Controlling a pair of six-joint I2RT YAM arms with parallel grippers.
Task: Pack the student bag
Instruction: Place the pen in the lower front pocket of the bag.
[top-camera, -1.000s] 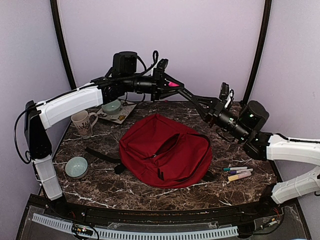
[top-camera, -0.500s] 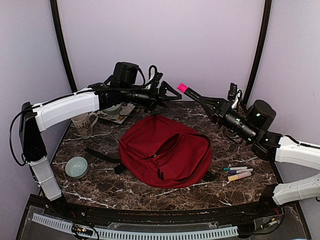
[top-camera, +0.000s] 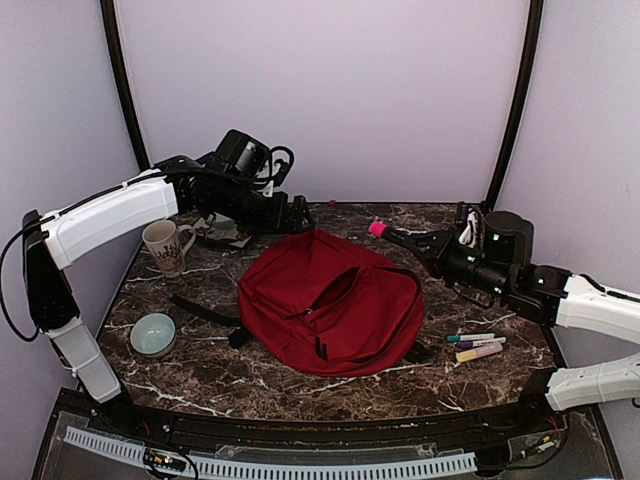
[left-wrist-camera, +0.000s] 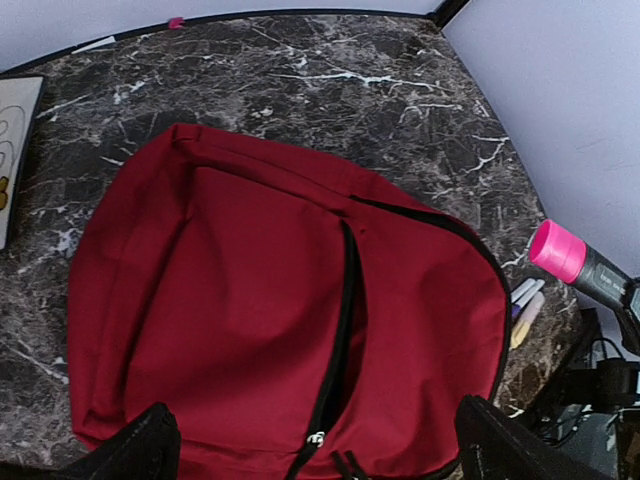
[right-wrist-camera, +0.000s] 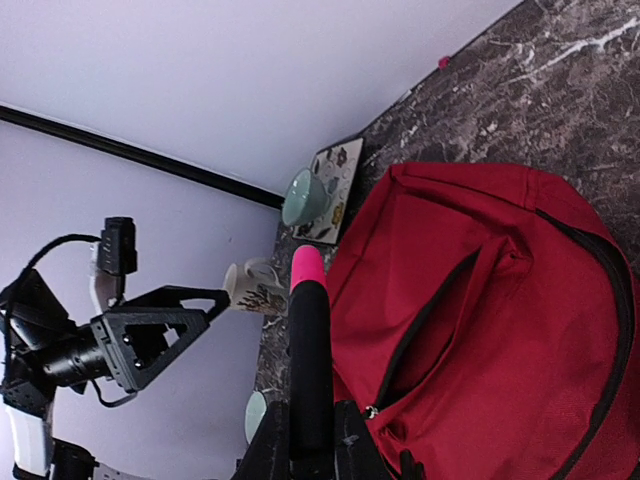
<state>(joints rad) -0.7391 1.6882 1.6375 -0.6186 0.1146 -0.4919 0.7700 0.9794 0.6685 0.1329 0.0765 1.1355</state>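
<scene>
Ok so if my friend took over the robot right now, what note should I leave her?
Left tool: open, empty, hovering over the far-left edge of the student bag.
Right tool: shut on a pink-capped marker, held in the air over the bag's far-right side.
Bag: lying flat, one zip looks partly open.
Done: marker picked up; the bag's inside cannot be seen.
Left: put that marker in, then probably the loose markers lying to the bag's right.
</scene>
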